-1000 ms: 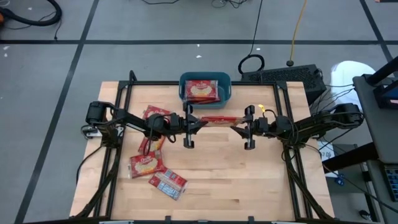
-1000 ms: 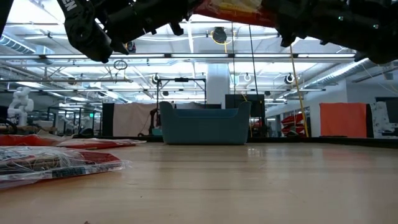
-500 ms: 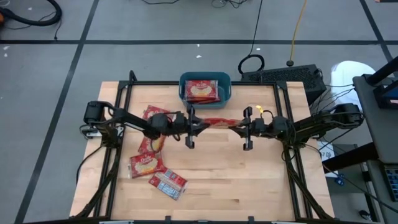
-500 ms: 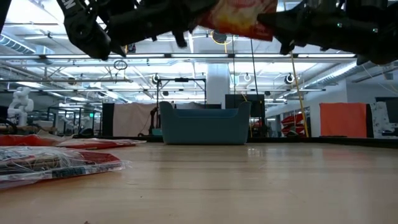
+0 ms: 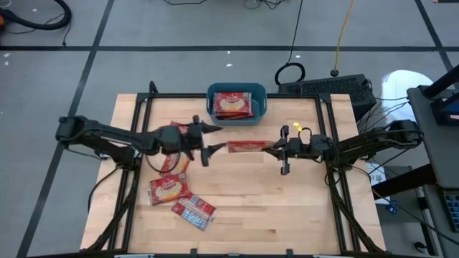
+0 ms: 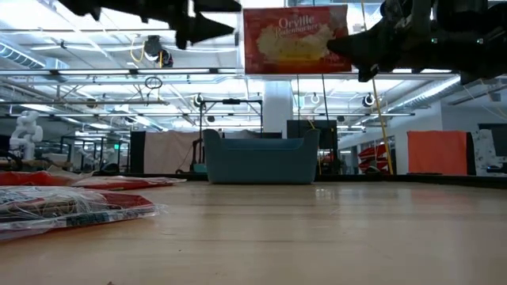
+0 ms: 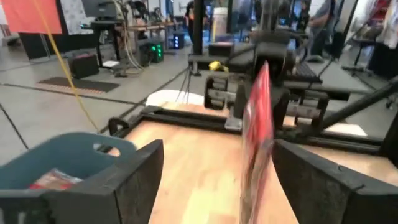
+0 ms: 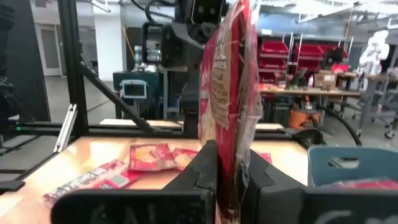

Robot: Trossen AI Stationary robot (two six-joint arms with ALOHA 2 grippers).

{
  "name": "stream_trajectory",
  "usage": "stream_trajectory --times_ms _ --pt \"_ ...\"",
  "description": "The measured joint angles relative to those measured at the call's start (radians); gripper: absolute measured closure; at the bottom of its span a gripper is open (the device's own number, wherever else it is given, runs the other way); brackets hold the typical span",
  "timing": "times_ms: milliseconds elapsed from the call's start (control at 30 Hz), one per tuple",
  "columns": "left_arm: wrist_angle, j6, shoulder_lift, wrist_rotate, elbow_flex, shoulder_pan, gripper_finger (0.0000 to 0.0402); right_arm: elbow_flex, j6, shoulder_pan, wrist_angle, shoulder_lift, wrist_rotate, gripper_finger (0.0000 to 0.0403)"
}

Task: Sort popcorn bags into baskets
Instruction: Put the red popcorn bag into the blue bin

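One red popcorn bag hangs in the air over the table's middle, standing on edge with its cream label facing the near side. My right gripper is shut on its right end. My left gripper stands open to the left of the bag and clear of it; its wrist view shows the bag edge-on beyond its fingers. The teal basket sits at the far edge with a bag lying flat inside. Several more bags lie flat on the table's left part. My right gripper pinches the bag's right short end between its two fingers, which come in level from the table's right side. The bag is lifted clear and stands upright on edge, stretching out leftward from the fingers.
A black metal frame runs around the table's top. The loose bags take up the left and near-left. The bare wood at the middle and right is free room.
My left gripper has opened, let go of the bag's left end and drawn back toward the table's left edge, sinking a little. The bag, which hung between both grippers, now hangs from my right gripper alone.
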Motion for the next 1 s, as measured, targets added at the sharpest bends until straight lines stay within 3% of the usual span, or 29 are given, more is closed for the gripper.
stream_trajectory --times_ms 133,267,400,500,600,733,1000 --pt "-0.060 -0.038 -0.084 0.000 0.010 0.005 0.0105 0.000 0.025 -0.012 -0.090 -0.008 -0.002 0.0389" --pt "-0.367 -0.067 -0.076 0.003 0.154 0.015 0.0132 0.000 0.053 -0.017 -0.128 0.001 0.000 0.0389" --pt "-0.598 -0.070 0.027 0.028 0.335 0.032 0.0153 0.000 0.053 -0.018 -0.152 0.010 0.005 0.0388" --pt "-0.656 -0.070 0.142 0.137 0.481 0.055 0.0159 0.000 0.053 -0.018 -0.186 0.018 0.024 0.0388" --pt "-0.754 -0.058 0.265 0.209 0.600 0.070 0.0155 0.001 0.054 -0.018 -0.173 0.032 0.025 0.0388" --pt "-0.845 0.007 0.420 0.231 0.742 0.072 0.0133 0.001 0.072 -0.017 -0.194 0.035 0.024 0.0388" --pt "-0.938 0.047 0.614 0.283 0.886 0.075 0.0101 0.000 0.081 -0.017 -0.213 0.035 0.044 0.0388"
